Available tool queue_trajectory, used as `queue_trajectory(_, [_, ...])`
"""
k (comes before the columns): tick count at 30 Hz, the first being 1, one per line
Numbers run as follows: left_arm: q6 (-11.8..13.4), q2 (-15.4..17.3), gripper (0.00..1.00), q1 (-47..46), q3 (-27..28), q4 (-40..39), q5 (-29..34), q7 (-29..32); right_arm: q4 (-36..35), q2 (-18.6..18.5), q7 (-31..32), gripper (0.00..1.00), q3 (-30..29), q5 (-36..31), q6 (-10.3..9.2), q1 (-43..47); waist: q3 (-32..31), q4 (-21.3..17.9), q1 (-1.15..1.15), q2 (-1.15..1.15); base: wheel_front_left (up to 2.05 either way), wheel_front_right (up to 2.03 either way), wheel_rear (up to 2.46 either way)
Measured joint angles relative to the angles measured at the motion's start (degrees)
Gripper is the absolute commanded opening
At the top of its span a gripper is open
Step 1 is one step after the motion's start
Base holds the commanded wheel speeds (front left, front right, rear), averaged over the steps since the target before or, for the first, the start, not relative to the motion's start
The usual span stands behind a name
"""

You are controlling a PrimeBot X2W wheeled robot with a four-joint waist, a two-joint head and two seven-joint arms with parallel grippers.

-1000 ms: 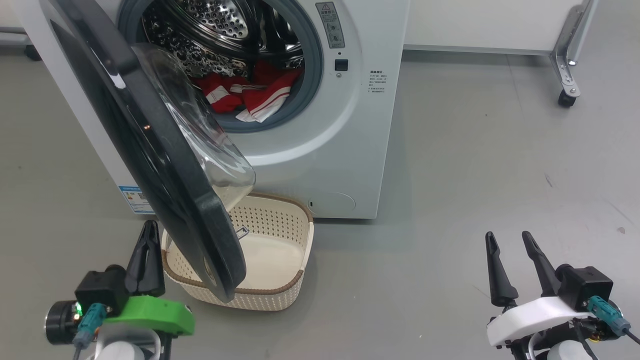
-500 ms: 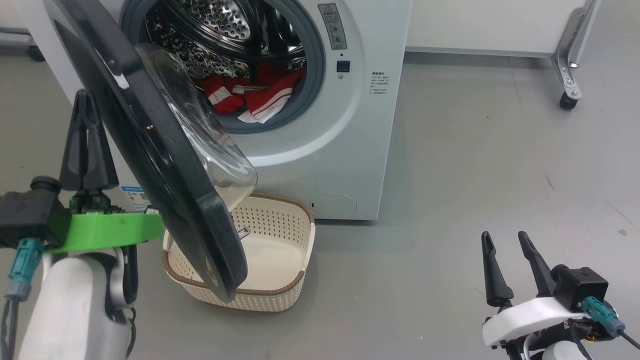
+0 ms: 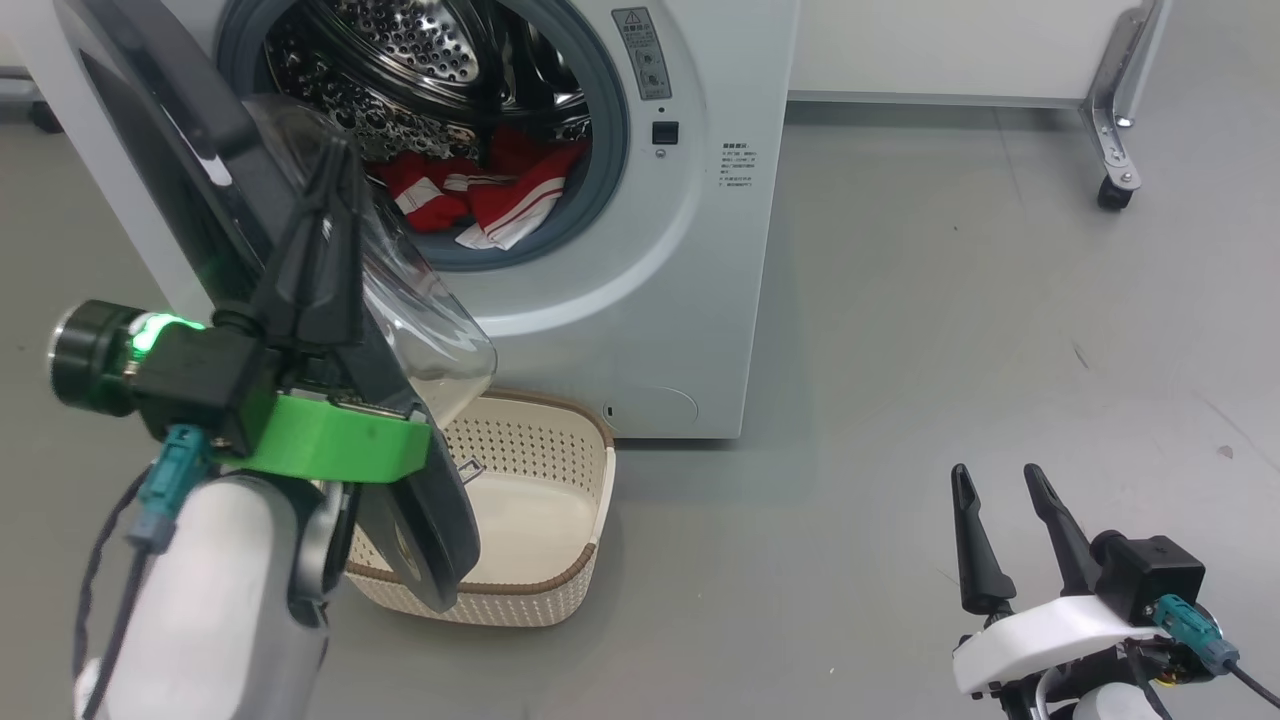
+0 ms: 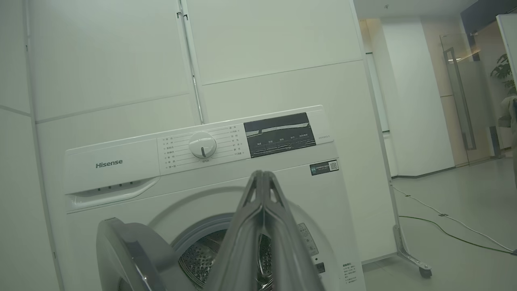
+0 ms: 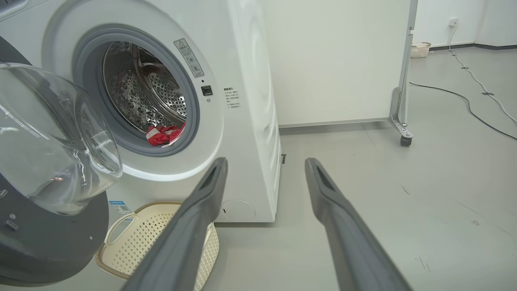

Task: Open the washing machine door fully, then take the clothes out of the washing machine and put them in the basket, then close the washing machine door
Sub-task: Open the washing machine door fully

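- Two pressed-together fingers of the left gripper (image 3: 335,165) are raised by the half-open washing machine door (image 3: 190,200); its black rim, not the glass bowl (image 3: 430,310), should be pushed leftward.
- The right gripper (image 3: 995,480) is held spread, empty.
- The clothes (image 3: 490,195) lie in the drum (image 3: 420,50), the basket (image 3: 560,440) under the door.
- The dial (image 4: 202,144) is shown from the left wrist, the basket's handle (image 5: 119,226) from the right.

The grey floor (image 3: 950,300) is scuffed with a few dark marks; a white panel (image 3: 930,45) stands on it, its metal leg (image 3: 1105,110) ending in a black caster (image 3: 1108,192). A dark cable (image 5: 468,106) curves over the floor beyond the leg; a pale cable (image 5: 472,74) runs down from a wall socket (image 5: 454,21); a distant basket (image 5: 420,49) sits by the far wall. Right in the left wrist view stand a glass door (image 4: 468,81) and a plant (image 4: 503,70).
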Motion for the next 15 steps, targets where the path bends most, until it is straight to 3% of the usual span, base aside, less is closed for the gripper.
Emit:
queue_trajectory(9, [-1.5, -2.5, 0.00, 4.4, -6.5, 4.1, -1.4, 6.2, 0.0, 0.3, 0.0, 1.00, -0.8, 0.0, 0.00, 0.0, 0.3, -0.9, 0.00, 0.00, 0.00, 0.00, 0.00])
queue_trajectory(15, [-1.5, -2.8, 0.00, 6.3, -7.8, 5.9, -2.2, 8.3, 0.0, 0.4, 0.0, 1.00, -1.1, 0.0, 0.00, 0.0, 0.6, -1.1, 0.00, 0.00, 0.00, 0.00, 0.00])
